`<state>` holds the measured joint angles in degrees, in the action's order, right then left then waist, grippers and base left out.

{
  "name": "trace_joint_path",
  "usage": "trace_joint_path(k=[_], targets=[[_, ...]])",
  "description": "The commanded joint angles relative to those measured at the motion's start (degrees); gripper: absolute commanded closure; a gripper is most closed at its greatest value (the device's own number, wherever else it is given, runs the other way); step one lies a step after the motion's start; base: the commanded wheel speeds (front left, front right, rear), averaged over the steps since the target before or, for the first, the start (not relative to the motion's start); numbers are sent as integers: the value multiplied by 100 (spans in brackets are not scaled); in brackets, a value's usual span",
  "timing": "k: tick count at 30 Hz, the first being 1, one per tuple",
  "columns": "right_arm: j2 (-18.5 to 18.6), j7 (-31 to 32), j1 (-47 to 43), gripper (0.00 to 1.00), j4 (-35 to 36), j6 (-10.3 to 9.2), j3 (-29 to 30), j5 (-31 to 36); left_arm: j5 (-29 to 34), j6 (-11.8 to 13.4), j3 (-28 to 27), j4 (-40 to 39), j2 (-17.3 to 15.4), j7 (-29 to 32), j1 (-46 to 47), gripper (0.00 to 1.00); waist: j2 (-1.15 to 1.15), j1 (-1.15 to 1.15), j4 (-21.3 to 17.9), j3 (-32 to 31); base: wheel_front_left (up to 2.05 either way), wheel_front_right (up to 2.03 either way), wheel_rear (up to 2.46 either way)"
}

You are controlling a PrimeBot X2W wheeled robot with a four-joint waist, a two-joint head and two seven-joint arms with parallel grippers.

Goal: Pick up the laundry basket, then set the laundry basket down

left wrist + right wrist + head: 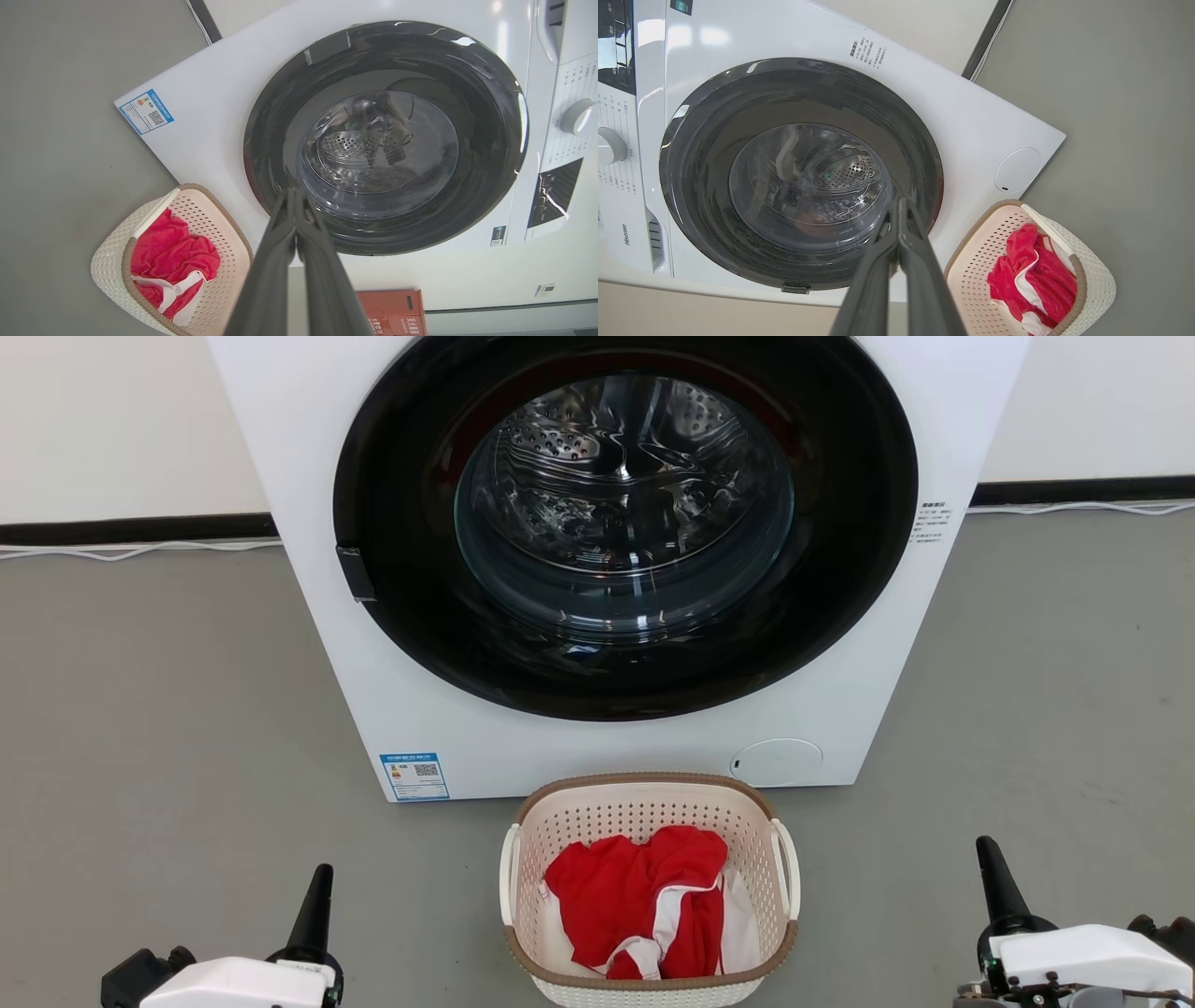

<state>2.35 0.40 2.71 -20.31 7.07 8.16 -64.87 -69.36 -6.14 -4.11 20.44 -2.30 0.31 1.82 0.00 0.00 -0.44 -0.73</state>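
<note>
The small cream-white perforated plastic laundry basket (635, 814), with its brown woven-look rim, stands upright on the grey floor (140, 709) just in front of the white front-loading washer (560, 756), below its round dark glass door (625, 523). A crumpled red-and-white garment (644, 896) lies inside. Nothing touches the basket. The left gripper (293, 198) hangs farther out from the washer, off the basket's left side. The right gripper (900, 205) hangs likewise off the right side. Both are well apart from the white loop handles (509, 873). Each wrist view shows its own two dark fingers pressed together at the tips with nothing between them. A basket at rest before the washer, with both arms empty, fits two stages equally: waiting to be lifted, or already lifted and set back down. The pictures do not settle which. The head view takes in both handles and the basket squarely from above, with one dark finger of each gripper flanking it. The left wrist view adds the washer's white control knob (577, 116) and an orange-red plastic crate (392, 310) beside the washer by the wall. The right wrist view gives the clearest look at the round white service flap (1017, 169) low on the washer's front, just above the basket's rim.
</note>
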Motion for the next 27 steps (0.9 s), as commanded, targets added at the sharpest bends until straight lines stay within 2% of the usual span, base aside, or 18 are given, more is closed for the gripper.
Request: trace_joint_path(k=[1,27], targets=[[51,66,299,100,232,31,-113,-247,-220,-64,-146,-206,-61,63,312,100,0,0,2,5,0,0,0],[53,478,336,100,532,39,-150,-2126,-1779,-118,-219,-533,-58,484,408,100,0,0,34,70,0,0,0]])
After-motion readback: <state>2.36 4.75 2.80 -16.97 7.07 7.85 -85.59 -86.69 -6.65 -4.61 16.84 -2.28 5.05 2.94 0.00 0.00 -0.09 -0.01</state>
